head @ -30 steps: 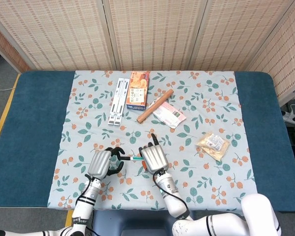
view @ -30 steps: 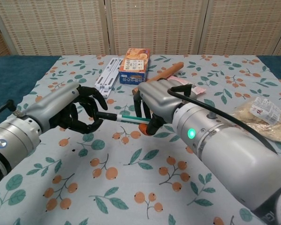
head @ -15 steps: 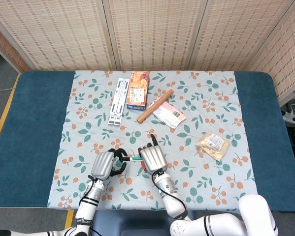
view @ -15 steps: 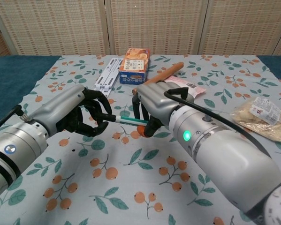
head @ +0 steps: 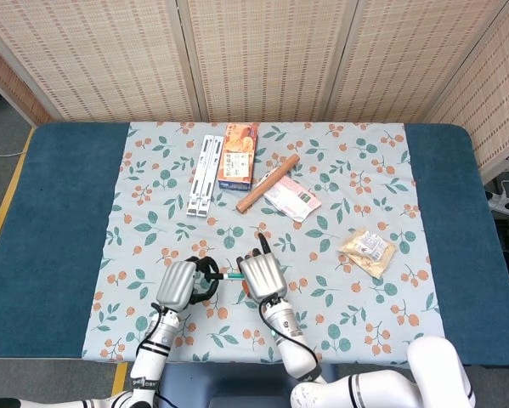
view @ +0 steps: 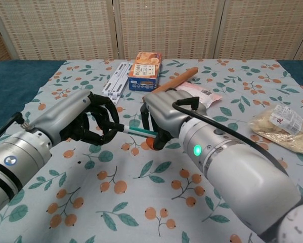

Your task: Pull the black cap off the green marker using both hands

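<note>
While left hand (view: pixel 88 121) pinches black cap (view: pixel 116 127) and right hand (view: pixel 164 114) grips green marker (view: pixel 137 131), held well in front of snack box (view: pixel 144 64), cap appears seated; pull-apart remains.

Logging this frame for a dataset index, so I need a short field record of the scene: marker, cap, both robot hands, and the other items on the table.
marker: green marker, held level between both hands above the table
cap: black cap, on the marker's left end
left robot hand: grips the cap end
right robot hand: grips the barrel
other items: snack box, wooden stick, white strips, wrapped snack
surface: floral tablecloth
</note>
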Available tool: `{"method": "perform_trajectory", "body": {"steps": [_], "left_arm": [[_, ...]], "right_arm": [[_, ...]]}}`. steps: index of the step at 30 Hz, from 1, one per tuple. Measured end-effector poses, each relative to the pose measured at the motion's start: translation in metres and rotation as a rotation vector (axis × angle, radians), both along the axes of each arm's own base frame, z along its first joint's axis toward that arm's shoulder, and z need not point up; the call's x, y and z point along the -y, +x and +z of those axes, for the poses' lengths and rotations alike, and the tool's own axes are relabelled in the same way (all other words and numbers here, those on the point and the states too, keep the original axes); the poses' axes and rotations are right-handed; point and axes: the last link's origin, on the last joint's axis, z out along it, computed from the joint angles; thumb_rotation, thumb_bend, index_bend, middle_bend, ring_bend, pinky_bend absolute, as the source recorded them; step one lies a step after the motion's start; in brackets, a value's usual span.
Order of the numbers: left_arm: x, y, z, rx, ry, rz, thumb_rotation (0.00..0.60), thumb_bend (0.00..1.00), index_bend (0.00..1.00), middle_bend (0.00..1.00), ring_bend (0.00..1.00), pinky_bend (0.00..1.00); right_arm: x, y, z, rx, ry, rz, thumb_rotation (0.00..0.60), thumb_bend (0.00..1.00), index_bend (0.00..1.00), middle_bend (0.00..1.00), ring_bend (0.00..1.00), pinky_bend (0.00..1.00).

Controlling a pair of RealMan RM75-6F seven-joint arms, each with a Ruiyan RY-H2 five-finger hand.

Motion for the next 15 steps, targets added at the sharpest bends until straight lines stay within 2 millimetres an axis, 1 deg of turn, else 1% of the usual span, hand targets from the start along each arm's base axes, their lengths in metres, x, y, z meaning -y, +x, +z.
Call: {"method": "perform_trajectory", "body": {"steps": [3, 6, 8, 10, 15], "left_arm": [[-0.0004, -0.0004, 0.0001, 0.000, 0.009, -0.004, 0.600, 0.45, 0.63, 0.71, 0.51, 0.67], [-0.0012, -0.0010, 0.0004, 0.004, 0.016, -0.005, 0.600, 0.57, 0.69, 0.77, 0.54, 0.67], [-0.0015, -0.0011, 0.0005, 0.004, 0.017, -0.003, 0.600, 0.67, 0.74, 0.82, 0.57, 0.67], [-0.0018, -0.0011, 0.0007, 0.004, 0.022, -0.002, 0.600, 0.73, 0.76, 0.85, 0.59, 0.67], [-0.0021, -0.0023, 0.0002, -0.002, 0.031, -0.005, 0.600, 0.77, 0.79, 0.90, 0.64, 0.67]], "right_arm": [[-0.0006, 0.0003, -0.0006, -0.006, 0.000, 0.000, 0.600, 0.43, 0.80, 0.75, 0.34, 0.00], [-0.0007, 0.0006, -0.0005, -0.008, -0.002, -0.001, 0.600, 0.43, 0.80, 0.75, 0.34, 0.00], [-0.0005, 0.0007, -0.0005, -0.009, -0.004, -0.002, 0.600, 0.43, 0.80, 0.75, 0.34, 0.00], [-0.0007, 0.0012, -0.0006, -0.010, -0.004, -0.001, 0.600, 0.43, 0.80, 0.75, 0.34, 0.00], [-0.0017, 0.0029, 0.0000, -0.014, -0.005, 0.005, 0.600, 0.43, 0.80, 0.75, 0.34, 0.00]]}}
